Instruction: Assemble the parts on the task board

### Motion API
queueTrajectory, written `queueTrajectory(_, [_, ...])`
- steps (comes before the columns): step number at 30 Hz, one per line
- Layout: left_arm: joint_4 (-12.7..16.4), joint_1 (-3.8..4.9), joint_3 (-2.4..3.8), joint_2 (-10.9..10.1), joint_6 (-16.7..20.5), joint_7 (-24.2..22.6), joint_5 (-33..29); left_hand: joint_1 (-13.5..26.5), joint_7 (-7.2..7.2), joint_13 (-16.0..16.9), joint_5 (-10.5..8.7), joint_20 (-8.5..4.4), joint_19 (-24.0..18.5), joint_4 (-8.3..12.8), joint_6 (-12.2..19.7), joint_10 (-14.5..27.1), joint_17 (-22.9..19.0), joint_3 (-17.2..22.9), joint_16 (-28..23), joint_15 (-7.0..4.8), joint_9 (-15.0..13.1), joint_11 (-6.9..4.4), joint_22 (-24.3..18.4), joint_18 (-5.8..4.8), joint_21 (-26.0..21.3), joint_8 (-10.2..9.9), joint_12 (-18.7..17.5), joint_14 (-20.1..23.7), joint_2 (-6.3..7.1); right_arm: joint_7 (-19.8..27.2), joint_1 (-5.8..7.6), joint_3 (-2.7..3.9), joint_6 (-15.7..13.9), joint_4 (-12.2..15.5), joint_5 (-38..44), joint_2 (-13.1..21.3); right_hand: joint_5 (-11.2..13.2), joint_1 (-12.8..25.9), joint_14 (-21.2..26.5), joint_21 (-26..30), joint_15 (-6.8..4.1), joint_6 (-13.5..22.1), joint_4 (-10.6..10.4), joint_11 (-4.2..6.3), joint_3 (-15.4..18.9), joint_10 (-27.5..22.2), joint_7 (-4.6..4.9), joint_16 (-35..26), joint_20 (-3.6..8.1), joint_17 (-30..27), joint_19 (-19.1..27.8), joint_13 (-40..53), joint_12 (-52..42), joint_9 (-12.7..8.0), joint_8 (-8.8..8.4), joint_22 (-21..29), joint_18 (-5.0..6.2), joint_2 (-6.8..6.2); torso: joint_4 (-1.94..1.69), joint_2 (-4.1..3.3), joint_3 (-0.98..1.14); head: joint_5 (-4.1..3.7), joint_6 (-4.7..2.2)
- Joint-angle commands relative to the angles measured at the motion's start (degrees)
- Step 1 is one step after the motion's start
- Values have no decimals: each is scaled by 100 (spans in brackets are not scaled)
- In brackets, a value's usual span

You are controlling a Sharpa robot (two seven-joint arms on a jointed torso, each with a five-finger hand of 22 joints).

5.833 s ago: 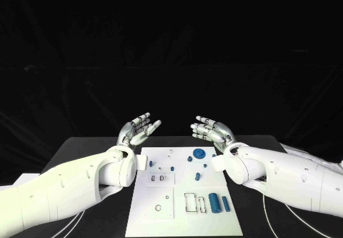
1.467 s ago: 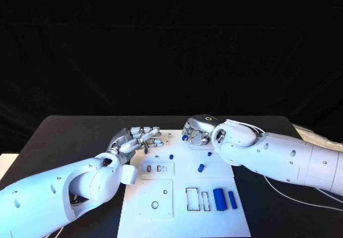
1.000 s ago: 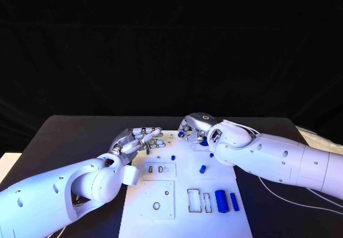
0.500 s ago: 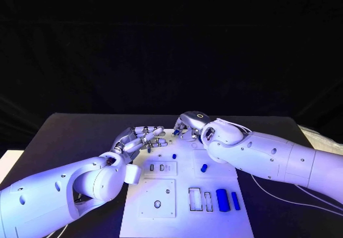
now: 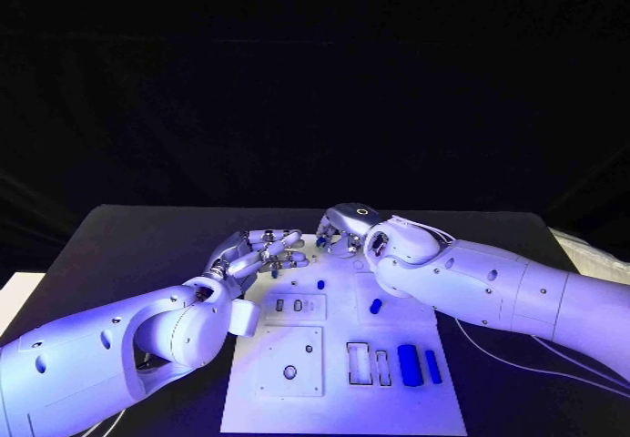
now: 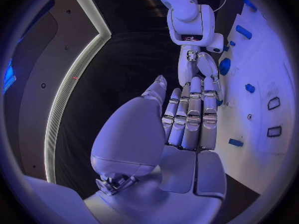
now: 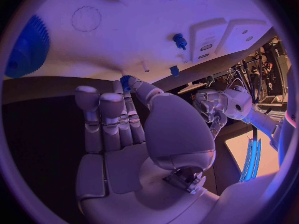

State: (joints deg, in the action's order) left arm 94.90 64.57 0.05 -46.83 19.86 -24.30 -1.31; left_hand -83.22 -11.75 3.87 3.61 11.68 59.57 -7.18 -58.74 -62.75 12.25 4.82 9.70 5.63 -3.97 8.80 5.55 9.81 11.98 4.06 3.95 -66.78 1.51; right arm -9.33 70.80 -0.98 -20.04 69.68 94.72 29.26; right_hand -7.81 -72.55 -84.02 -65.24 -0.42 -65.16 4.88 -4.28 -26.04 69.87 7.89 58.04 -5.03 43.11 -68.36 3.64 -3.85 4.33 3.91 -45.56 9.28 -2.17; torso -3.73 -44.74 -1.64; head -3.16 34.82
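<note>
Black table (image 5: 145,246) under dark backdrop, white task board (image 5: 344,401) at centre. Left hand (image 5: 263,255) over board's far left corner, fingers (image 6: 190,119) straight and apart, gripping nothing. Right hand (image 5: 344,232) at board's far edge, small blue toothed part (image 7: 126,80) pinched at fingertips. Large blue gear (image 7: 28,47) on board near that hand. Two blue cylinders (image 5: 418,366) lying at board's near right; short blue peg (image 5: 376,307) mid-board.

Head camera looks down; wrist cameras share the task board (image 5: 344,364).

white arms (image 5: 118,341), silver hands (image 5: 263,253)
</note>
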Motion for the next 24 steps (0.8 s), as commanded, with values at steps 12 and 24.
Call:
queueTrajectory(12, [45, 8, 5, -35, -140, 13, 22, 38, -34, 2, -23, 45, 3, 10, 15, 19, 11, -42, -38, 35, 7, 15, -10, 52, -34, -21, -23, 23, -2, -114, -90, -2, 210, -239, 275, -203, 25, 23, 8, -30, -11, 78, -22, -22, -67, -91, 40, 16, -29, -30, 1, -7, 36, -10, -20, 5, -92, -95, 3, 0, 3, 39, -2])
queueTrajectory(24, [24, 7, 4, -35, -170, 86, 24, 38, -38, 1, -23, 47, 2, 13, 20, 25, 16, -49, -45, 37, 8, 18, -13, 52, -40, -24, -25, 26, -3, -98, -93, -2, 37, -144, 276, -168, 108, 189, 196, 270, 160, 1046, -180, -231, 197, -882, 243, -331, -182, -543, 385, -11, 35, -78, -49, 529, 3, -556, 6, -5, 0, 42, -14])
